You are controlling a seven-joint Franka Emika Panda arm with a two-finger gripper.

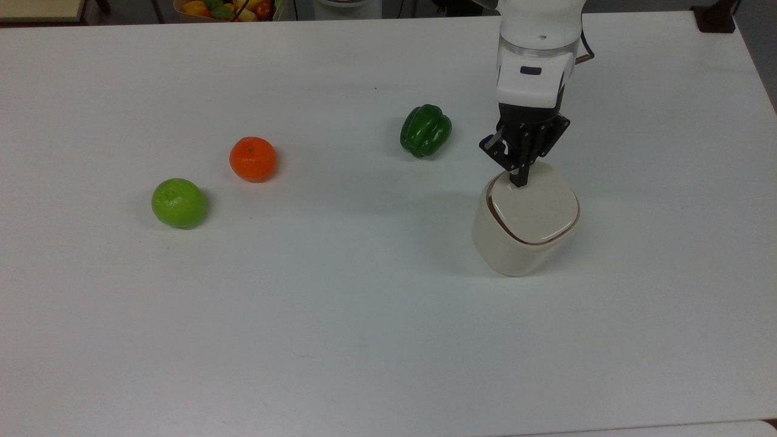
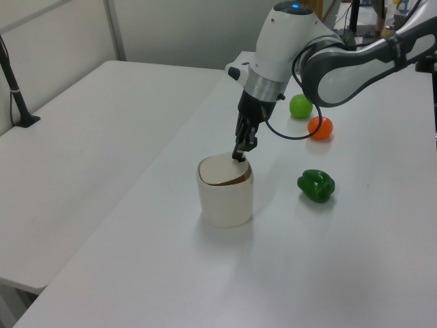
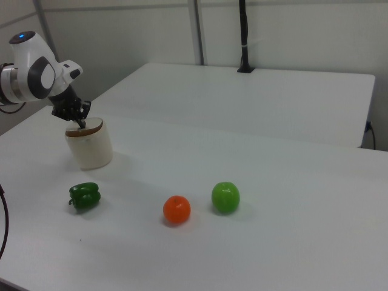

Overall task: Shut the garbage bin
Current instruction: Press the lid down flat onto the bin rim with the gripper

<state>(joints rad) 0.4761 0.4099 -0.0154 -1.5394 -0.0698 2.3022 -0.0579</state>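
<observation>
The garbage bin [image 1: 516, 246] is a cream rounded tub on the white table, on the top view's right. Its flat lid [image 1: 537, 209] lies almost level on the rim, with a thin dark gap along the edge toward the top view's left. My gripper [image 1: 519, 180] points down at a slant, fingers shut together with nothing between them, and its tip touches the lid's far edge. In the left view the gripper [image 2: 239, 156] rests on the back rim of the bin [image 2: 225, 198]. In the right view the bin [image 3: 89, 147] stands under the gripper [image 3: 79, 123].
A green pepper [image 1: 425, 130] lies close to the bin on the top view's left. Farther that way sit an orange [image 1: 252, 159] and a green apple [image 1: 179, 203]. A basket of produce [image 1: 224, 8] is beyond the far table edge. A black post [image 2: 18, 96] stands on the neighbouring table.
</observation>
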